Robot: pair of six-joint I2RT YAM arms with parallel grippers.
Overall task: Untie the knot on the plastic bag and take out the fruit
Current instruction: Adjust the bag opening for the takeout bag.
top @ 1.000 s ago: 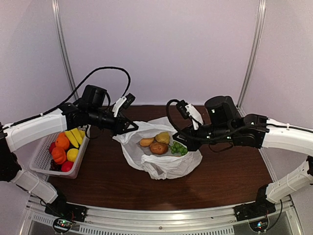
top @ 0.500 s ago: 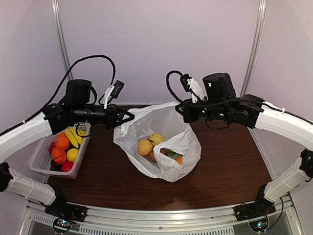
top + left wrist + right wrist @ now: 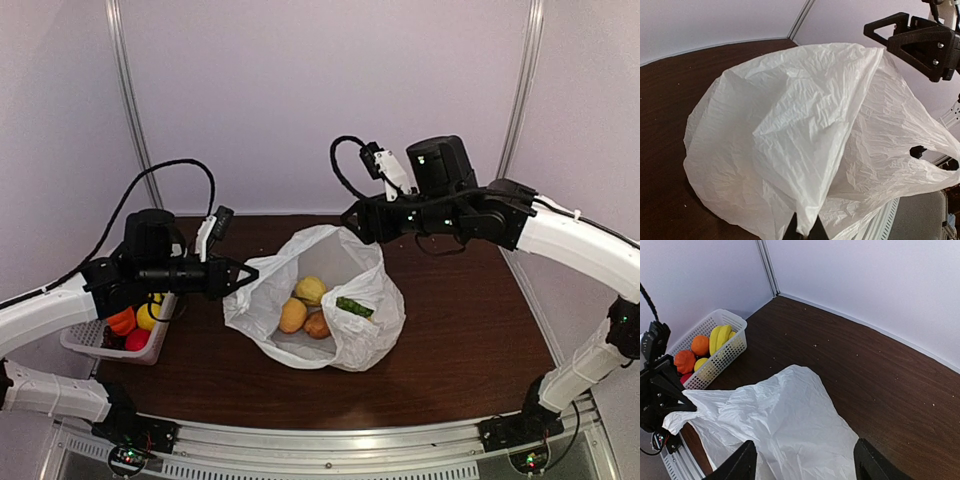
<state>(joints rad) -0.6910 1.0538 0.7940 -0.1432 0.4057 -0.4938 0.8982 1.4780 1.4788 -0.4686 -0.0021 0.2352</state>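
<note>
Top view: left end effector is clamped together on the left rim of the bag and holds that side up. The bag's bottom sits on the counter, between the two end effectors, with its mouth open upward. Right end effector is at the bag's far right rim, just above it. Cannot tell from here whether it touches the bag. Fruit lies inside the bag, in front of the left end effector. There is a yellow piece, an orange-yellow piece, a brown piece, and a green piece on the side nearer the right end effector.

Left wrist view: its own finger tips at the bottom edge are pinched shut on a fold of the bag. Crinkled white plastic fills the view ahead. The right end effector is beyond the bag at top right, jaws apart, with the bag's top edge just beside it.

Right wrist view: its own fingers stand wide apart at the bottom edge with nothing clamped. The bag is below and between them. The left end effector is at the bag's far corner. A basket is beyond it, holding bananas and orange pieces.
</note>
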